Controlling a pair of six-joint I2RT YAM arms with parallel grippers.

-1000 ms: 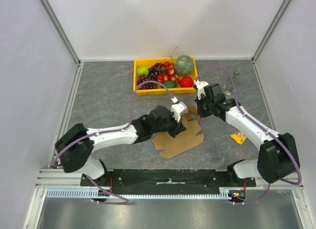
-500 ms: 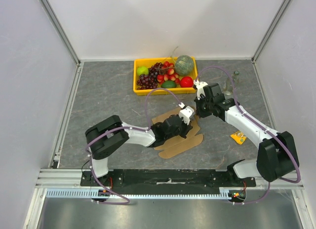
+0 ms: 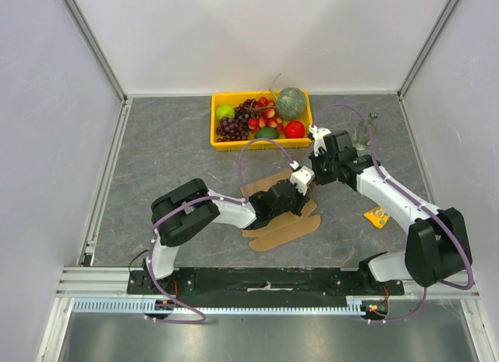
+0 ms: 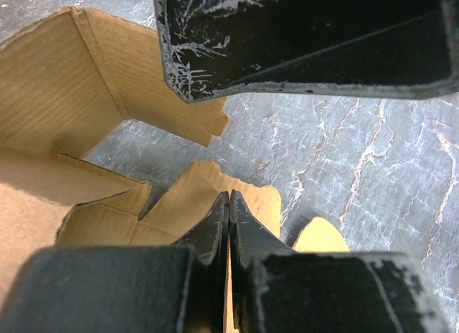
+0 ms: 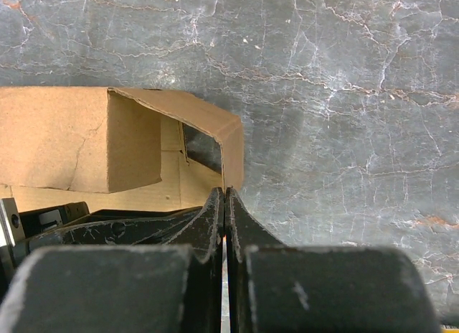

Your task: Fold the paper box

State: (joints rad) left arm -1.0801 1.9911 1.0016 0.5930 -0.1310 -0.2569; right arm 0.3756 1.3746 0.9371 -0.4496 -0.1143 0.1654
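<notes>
The paper box is brown cardboard, partly folded, lying on the grey table between the arms. One wall stands up, and a flat flap with rounded tabs lies under my left gripper. That gripper is shut, its tips low over the flap at the box's right end. My right gripper is shut too, its tips meeting the end of the raised wall. From above, the right gripper sits just beyond the left one. Its black fingers fill the top of the left wrist view.
A yellow crate of fruit stands behind the box. An orange packet lies at the right under the right forearm. A small clear object is at the back right. White walls enclose the table.
My left arm has folded in towards the box, and its gripper moved down and right over the cardboard to just beside the right gripper, staying shut. The right arm has not moved.
</notes>
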